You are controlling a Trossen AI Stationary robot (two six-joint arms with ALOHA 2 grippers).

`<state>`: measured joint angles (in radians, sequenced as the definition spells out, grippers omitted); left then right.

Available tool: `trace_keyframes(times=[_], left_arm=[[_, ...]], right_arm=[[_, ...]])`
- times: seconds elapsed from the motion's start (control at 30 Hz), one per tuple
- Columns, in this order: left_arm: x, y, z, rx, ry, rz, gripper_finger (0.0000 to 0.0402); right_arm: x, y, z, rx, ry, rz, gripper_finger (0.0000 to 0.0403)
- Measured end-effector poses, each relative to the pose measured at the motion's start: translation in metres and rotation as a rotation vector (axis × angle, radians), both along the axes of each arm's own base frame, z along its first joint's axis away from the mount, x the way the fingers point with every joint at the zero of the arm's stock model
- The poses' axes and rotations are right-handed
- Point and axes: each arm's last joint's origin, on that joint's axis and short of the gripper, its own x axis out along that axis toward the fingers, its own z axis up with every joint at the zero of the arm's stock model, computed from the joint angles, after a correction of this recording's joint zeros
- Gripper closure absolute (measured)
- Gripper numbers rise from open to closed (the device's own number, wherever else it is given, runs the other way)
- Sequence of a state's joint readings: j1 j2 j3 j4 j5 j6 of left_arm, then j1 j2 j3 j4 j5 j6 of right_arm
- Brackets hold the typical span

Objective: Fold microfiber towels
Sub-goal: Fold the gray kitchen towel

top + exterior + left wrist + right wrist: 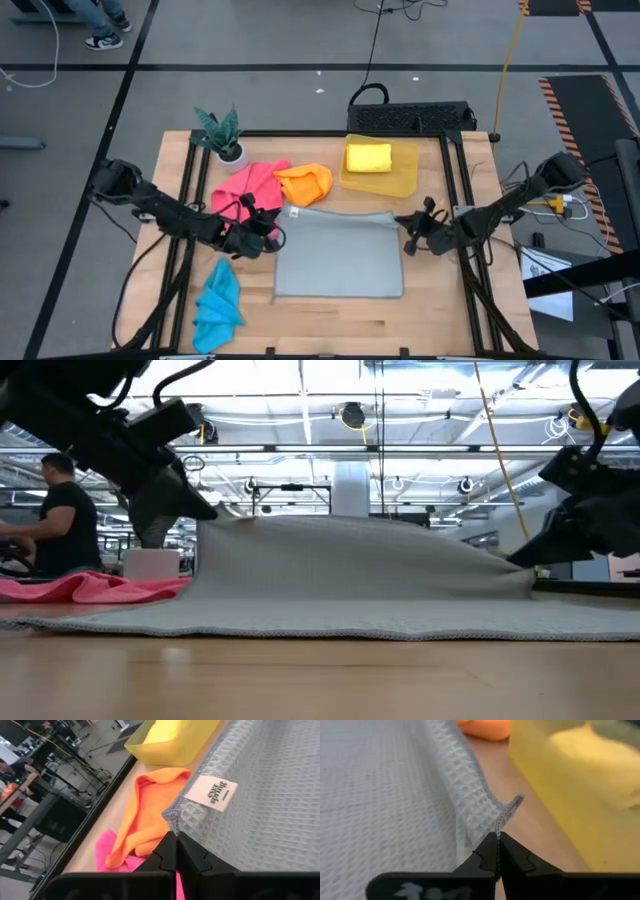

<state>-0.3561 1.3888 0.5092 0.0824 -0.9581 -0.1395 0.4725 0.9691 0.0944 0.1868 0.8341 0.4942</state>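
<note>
Pinching the grey towel (340, 255) by thin edges with both grippers, left (268, 236) and right (414, 232), we risk a corner slipping free mid-fold

A small white sewn-in tag (212, 793) on the grey towel (270, 795) reads "ever spring" in dark lowercase letters, set in two lines. It sits at the towel's corner, just beyond the closed fingertips of the left hand (176, 836), close beside the orange towel (145, 815). Pale marks show on the body of the right hand (497, 836) in its own wrist view, but they are too blurred to read.
</note>
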Motion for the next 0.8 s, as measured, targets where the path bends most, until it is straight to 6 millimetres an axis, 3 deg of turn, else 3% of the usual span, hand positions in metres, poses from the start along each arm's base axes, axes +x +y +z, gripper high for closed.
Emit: trace_keyframes(times=[0.47, 0.8], left_arm=[[0.011, 0.02, 0.008, 0.162, 0.065, -0.012, 0.0398], [0.002, 0.0, 0.0, 0.168, 0.171, -0.16, 0.0398]], right_arm=[[0.012, -0.014, 0.012, -0.39, 0.102, 0.034, 0.0402], [0.007, 0.008, 0.014, -0.52, 0.125, 0.266, 0.0402]])
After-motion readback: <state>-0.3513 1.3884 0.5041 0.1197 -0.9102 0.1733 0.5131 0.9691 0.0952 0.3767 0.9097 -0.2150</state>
